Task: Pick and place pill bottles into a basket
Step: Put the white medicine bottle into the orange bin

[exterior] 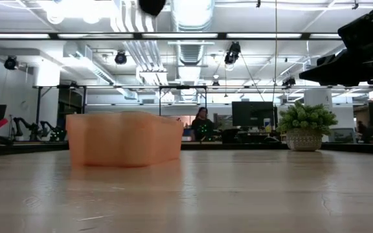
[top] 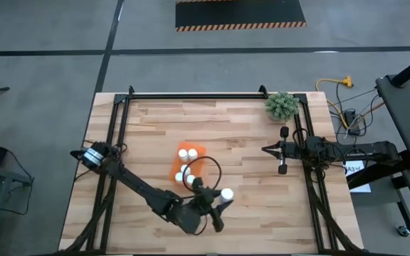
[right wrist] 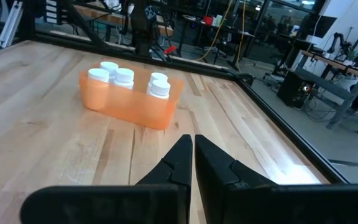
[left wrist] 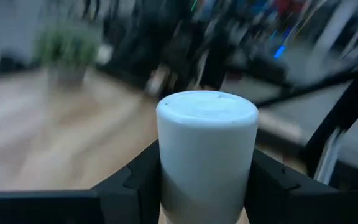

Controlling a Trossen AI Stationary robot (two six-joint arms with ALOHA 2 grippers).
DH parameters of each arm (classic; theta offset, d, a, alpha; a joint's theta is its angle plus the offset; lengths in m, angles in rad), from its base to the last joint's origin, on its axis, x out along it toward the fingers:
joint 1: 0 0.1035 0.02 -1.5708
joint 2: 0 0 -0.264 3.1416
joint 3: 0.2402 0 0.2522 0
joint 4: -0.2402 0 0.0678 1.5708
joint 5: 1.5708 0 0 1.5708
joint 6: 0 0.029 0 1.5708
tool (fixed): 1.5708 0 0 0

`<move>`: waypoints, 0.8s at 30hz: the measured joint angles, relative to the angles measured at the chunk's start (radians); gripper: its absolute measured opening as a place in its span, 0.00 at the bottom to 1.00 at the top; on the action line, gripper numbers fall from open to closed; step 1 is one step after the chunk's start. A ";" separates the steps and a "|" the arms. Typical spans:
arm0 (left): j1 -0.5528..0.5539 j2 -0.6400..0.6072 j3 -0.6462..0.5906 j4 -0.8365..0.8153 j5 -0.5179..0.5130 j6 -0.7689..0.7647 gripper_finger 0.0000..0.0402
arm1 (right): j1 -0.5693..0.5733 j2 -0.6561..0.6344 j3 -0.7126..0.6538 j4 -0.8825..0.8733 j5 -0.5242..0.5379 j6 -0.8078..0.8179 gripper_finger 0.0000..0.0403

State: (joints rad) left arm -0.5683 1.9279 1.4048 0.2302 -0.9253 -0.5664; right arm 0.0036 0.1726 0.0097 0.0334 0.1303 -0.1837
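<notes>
The orange basket stands mid-table and holds several white-capped pill bottles. It also shows in the right wrist view and the low view. My left gripper is near the table's front edge, to the right of and nearer than the basket, shut on one more pill bottle. My right gripper is shut and empty at the table's right side, and its fingers meet in the right wrist view. My left gripper pinches the pill bottle between its two fingers, one on each opposite side, at the lower part of the white cap. The bottle stands upright in the hold with its cap top above the fingers. The low view shows nothing of it at table level.
A green fuzzy plant in a pot stands at the far right corner and shows in the low view. A black frame rail runs along the table's far edge. Bare wood lies between the basket and my right gripper.
</notes>
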 joint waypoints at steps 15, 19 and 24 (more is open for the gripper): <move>0.119 0.002 -0.398 1.345 0.510 0.574 0.37 | 0.000 0.000 0.000 0.000 0.000 0.000 0.02; 0.160 -0.011 -0.425 1.333 0.676 0.621 0.37 | 0.000 -0.001 0.000 0.000 0.001 0.000 0.02; 0.155 -0.022 -0.397 1.340 0.709 0.686 0.37 | 0.000 0.001 0.000 0.000 -0.001 0.000 0.02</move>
State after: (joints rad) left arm -0.4137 1.9057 1.0075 1.5703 -0.2162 0.1198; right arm 0.0036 0.1741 0.0097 0.0334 0.1292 -0.1840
